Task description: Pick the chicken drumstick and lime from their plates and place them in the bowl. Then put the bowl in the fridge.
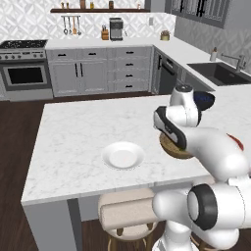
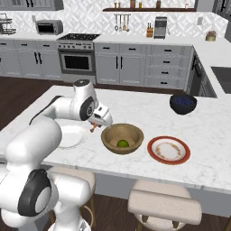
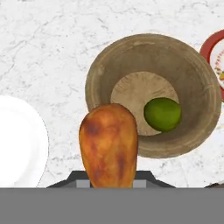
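Drumstick in the gripper, just short of the bowl

The gripper (image 2: 95, 125) is closed on the drumstick (image 3: 108, 144), held above the counter (image 1: 73, 147) between the white plate (image 2: 72, 136) and the bowl (image 2: 122, 138), close to the bowl's rim. I judge the drumstick light but rounded and likely slick, so a hold across its thick middle looks safest, and a low release should keep it from bouncing out. The lime (image 3: 162, 114) lies inside the bowl, off-centre; being round, it may roll when the bowl is lifted, and the deep wooden bowl itself is best taken by its rim. Beyond it sits the red-rimmed plate (image 2: 168, 150), near but not touching, and farther back a dark bowl (image 2: 182, 103), well apart. Nothing blocks the way to the bowl.
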You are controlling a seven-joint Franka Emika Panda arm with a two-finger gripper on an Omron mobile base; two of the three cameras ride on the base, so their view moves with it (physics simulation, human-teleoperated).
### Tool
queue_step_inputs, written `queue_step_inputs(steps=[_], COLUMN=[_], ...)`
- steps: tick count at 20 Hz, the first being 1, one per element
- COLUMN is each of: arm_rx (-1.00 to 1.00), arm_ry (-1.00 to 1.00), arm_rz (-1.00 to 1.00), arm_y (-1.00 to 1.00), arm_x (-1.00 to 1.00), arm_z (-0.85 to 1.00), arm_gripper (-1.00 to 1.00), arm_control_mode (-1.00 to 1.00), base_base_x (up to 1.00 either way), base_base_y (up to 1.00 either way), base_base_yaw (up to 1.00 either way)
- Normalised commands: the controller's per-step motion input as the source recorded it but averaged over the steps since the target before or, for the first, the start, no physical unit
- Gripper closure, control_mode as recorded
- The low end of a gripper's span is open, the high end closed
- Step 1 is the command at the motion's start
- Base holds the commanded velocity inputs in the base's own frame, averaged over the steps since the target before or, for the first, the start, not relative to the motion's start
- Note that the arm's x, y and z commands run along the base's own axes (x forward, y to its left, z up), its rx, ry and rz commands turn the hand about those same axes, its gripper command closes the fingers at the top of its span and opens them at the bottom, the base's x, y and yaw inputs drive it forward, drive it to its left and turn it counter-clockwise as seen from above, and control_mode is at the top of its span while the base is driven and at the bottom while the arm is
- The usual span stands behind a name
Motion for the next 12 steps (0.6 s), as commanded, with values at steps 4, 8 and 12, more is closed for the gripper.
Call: queue_step_inputs(steps=[4, 8, 12], arm_rx=[0.06, 0.09, 0.12], arm_ry=[0.07, 0.04, 0.05], arm_rz=[-0.21, -0.09, 0.00], arm_y=[-1.00, -0.65, 0.00], arm_x=[0.11, 0.46, 0.23], arm_z=[-0.10, -0.13, -0.51], arm_gripper=[1.00, 1.00, 1.00], arm_control_mode=[-1.00, -1.00, -1.00], base_base_x=[0.00, 0.00, 0.00], base_base_y=[0.00, 0.00, 0.00], base_base_yaw=[0.00, 0.00, 0.00])
